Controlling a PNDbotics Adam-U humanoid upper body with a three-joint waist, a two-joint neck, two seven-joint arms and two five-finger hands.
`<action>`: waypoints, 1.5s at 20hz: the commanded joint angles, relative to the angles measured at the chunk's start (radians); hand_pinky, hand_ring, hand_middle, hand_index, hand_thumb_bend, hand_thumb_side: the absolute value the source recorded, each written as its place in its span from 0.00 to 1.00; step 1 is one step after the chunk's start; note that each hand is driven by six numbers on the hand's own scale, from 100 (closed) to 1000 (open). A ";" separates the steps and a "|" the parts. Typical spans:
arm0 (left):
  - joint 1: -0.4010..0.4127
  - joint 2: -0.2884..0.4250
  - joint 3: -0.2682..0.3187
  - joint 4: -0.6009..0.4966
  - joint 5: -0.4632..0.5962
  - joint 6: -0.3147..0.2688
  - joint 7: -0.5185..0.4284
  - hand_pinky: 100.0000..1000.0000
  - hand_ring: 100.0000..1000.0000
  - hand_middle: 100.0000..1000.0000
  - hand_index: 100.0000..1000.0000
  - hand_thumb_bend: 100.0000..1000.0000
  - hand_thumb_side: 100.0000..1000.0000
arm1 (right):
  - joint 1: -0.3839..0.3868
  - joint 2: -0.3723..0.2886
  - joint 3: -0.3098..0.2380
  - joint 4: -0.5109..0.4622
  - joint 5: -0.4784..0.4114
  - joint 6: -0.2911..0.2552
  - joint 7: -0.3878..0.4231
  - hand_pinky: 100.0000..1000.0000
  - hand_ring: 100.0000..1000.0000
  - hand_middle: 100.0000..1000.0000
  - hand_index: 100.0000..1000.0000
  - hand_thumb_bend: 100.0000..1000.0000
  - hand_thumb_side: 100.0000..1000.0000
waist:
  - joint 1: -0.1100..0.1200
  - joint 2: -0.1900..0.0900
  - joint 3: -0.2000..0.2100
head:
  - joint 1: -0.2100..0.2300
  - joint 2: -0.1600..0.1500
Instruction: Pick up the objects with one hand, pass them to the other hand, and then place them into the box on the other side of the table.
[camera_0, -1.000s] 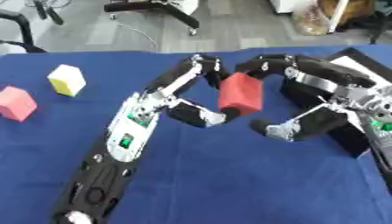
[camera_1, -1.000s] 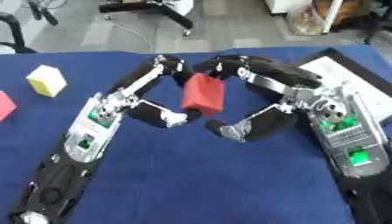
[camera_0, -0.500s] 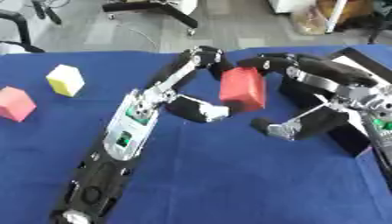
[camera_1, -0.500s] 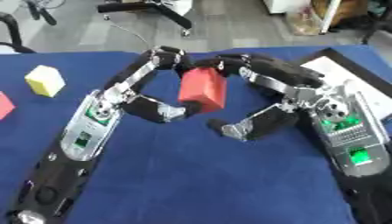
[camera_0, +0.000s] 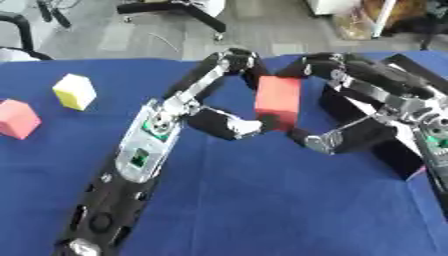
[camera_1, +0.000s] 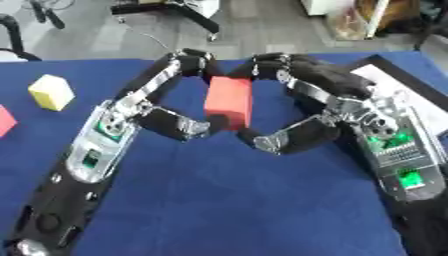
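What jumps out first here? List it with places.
The red block held upright above the blue table at centre, pinched between the left hand and the right hand. Next, the yellow block and pink block sitting at far left, and the box at the right edge.

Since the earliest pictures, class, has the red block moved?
Yes. The red block has risen slightly, away from the blue table, judged against the yellow cube.
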 joint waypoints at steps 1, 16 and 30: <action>-0.019 0.007 0.000 -0.022 0.006 -0.002 -0.004 0.55 0.49 0.48 0.60 0.38 0.27 | -0.013 -0.008 -0.004 -0.013 0.006 0.003 -0.014 0.74 0.71 0.65 0.77 0.10 0.33 | -0.016 -0.006 0.000 | -0.001 -0.001; -0.016 0.007 -0.017 -0.018 0.000 -0.034 -0.036 0.56 0.51 0.50 0.62 0.37 0.29 | -0.008 -0.008 -0.006 -0.010 -0.046 0.101 -0.165 0.59 0.49 0.35 0.35 0.00 0.00 | -0.016 -0.006 -0.002 | -0.002 -0.001; -0.010 0.004 0.005 0.007 -0.113 -0.084 -0.025 0.60 0.59 0.64 0.81 0.65 0.56 | -0.007 -0.006 -0.005 -0.028 -0.114 0.131 -0.166 0.58 0.48 0.29 0.24 0.00 0.00 | -0.017 -0.005 -0.008 | 0.002 -0.001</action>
